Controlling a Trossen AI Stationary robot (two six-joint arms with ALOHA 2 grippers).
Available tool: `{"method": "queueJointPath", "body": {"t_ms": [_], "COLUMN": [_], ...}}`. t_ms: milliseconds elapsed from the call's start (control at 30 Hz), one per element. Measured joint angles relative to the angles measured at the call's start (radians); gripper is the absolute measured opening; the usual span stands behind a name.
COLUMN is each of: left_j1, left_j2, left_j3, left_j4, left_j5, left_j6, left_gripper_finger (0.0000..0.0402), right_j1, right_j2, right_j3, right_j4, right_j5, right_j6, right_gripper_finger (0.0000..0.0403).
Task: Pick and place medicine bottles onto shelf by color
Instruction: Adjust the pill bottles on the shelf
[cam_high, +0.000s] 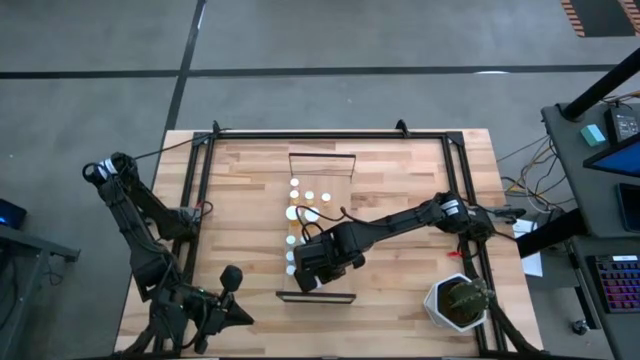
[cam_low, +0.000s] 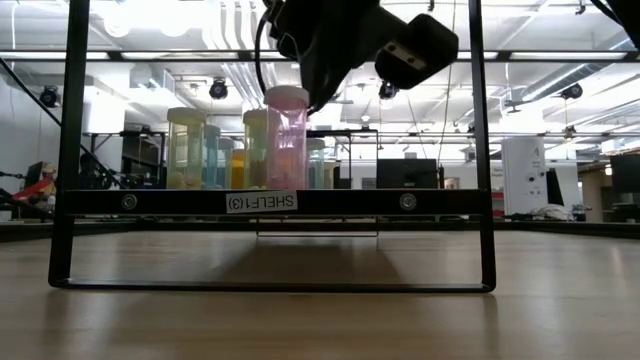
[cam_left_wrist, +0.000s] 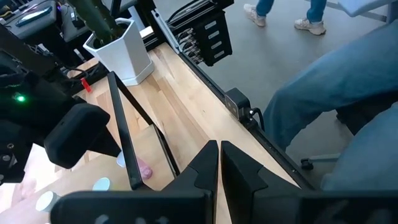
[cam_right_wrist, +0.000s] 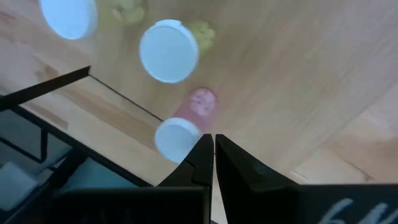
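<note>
While bottles (cam_low: 205, 150) crowd behind, pink bottle (cam_low: 286, 140) stands frontmost.

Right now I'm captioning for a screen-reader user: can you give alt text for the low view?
A pink bottle with a white cap stands on the shelf, directly under the right gripper, whose jaws are shut and hold nothing. Yellowish and bluish bottles line up behind it.
</note>
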Motion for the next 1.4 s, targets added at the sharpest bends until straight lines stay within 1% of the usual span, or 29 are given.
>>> {"method": "queueJointPath", "body": {"t_ms": [400, 667, 1133, 1400], "left_j1": [0.0, 0.0, 0.0, 0.0], "left_j2": [0.0, 0.0, 0.0, 0.0], "left_j3": [0.0, 0.0, 0.0, 0.0], "left_j4": [0.0, -0.001, -0.001, -0.001], "left_j5": [0.0, 0.0, 0.0, 0.0], "left_j6": [0.0, 0.0, 0.0, 0.0], "left_gripper_finger": [0.0002, 0.0002, 0.0002, 0.0002], "right_j1": [-0.006, -0.009, -0.019, -0.019], "right_j2": [0.0, 0.0, 0.0, 0.0], "right_j3": [-0.013, -0.015, -0.015, -0.019], "right_j4": [-0.009, 0.095, 0.011, 0.107], "right_j5": [-0.02, -0.019, -0.026, -0.026], "right_j6": [-0.027, -0.02, -0.036, -0.035], "right_gripper_finger": [0.0009, 0.0009, 0.0009, 0.0009]}}
